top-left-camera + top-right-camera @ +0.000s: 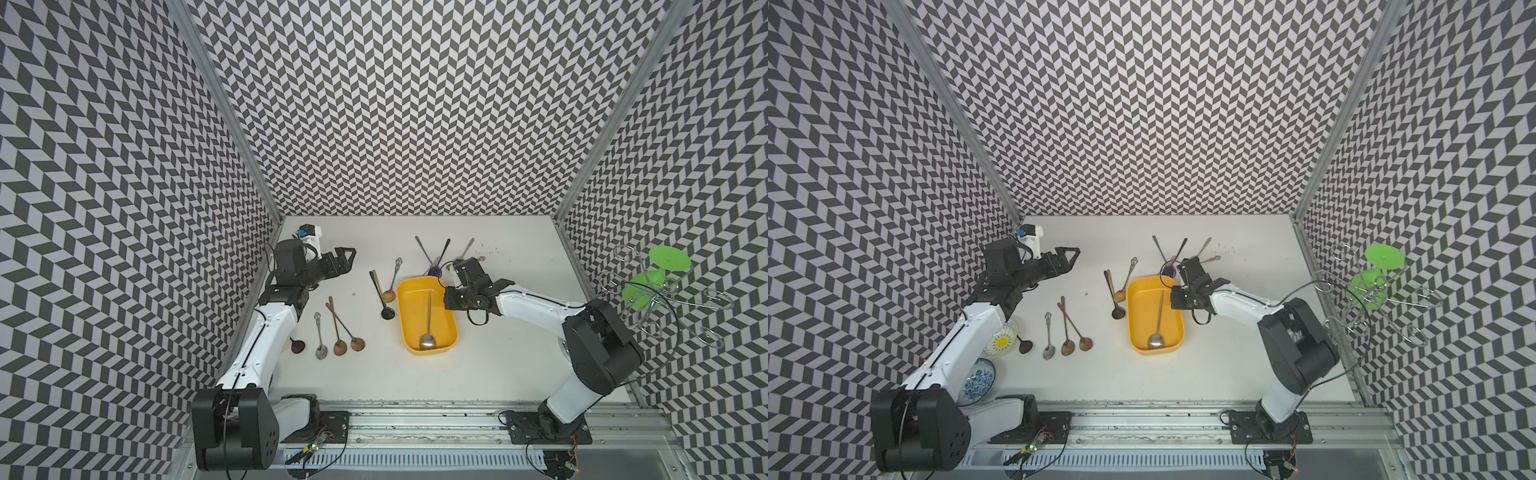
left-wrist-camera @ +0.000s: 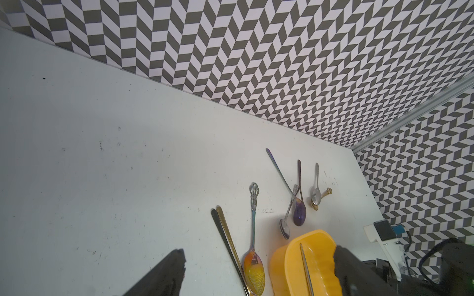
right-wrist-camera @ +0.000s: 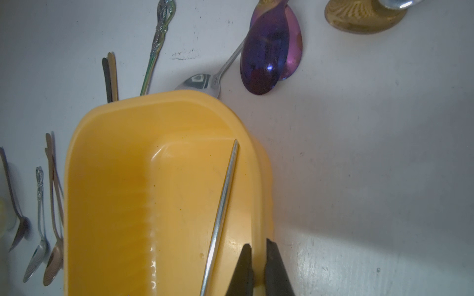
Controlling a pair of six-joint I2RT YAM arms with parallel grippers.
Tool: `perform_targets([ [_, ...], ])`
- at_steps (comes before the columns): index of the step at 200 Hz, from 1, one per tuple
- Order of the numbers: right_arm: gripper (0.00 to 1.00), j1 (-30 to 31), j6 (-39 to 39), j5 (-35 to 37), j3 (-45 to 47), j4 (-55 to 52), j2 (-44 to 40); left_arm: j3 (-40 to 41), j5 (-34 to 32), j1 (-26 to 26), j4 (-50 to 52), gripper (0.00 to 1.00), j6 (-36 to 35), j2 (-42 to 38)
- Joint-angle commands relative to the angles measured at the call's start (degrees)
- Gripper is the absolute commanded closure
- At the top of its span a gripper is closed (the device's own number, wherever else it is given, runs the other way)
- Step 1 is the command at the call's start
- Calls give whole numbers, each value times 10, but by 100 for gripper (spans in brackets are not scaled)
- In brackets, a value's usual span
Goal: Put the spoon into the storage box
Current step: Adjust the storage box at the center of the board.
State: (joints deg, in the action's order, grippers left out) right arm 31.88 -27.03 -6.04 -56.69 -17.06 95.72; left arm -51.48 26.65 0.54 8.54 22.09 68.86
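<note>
Right gripper (image 3: 257, 247) pinched nearly closed on the right rim of the shallow yellow plastic storage box (image 1: 411, 311). Long thin silver steel spoon (image 1: 428, 316) lies flat inside the box, bowl at the near end. Left gripper (image 1: 344, 262) spread wide, empty, well apart. More metal spoons lie loose on the white table (image 1: 498, 361). Judgement: the spoons look light, stiff, slick and low-lying, so pinch across mid-handle, not the bowl. Slip likely.

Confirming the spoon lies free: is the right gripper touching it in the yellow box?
Apart. The right wrist view shows bare storage box floor between the right gripper and the spoon.
</note>
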Motion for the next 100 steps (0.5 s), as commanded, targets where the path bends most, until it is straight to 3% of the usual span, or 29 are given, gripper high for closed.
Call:
perform_targets([
  [1, 87, 4, 2, 6, -19, -2, 3, 4, 1, 3, -18, 5, -8, -13],
  [18, 70, 3, 8, 13, -42, -30, -7, 5, 0, 3, -18, 5, -9, -13],
  [31, 64, 3, 14, 28, -71, -52, -14, 5, 0, 3, -18, 5, -11, -13],
  [61, 59, 1, 19, 74, -143, -94, -8, 8, 0, 5, -22, 3, -12, -13],
  [100, 57, -18, 17, 112, -255, -141, 68, 9, 1, 4, -23, 2, -19, -17],
])
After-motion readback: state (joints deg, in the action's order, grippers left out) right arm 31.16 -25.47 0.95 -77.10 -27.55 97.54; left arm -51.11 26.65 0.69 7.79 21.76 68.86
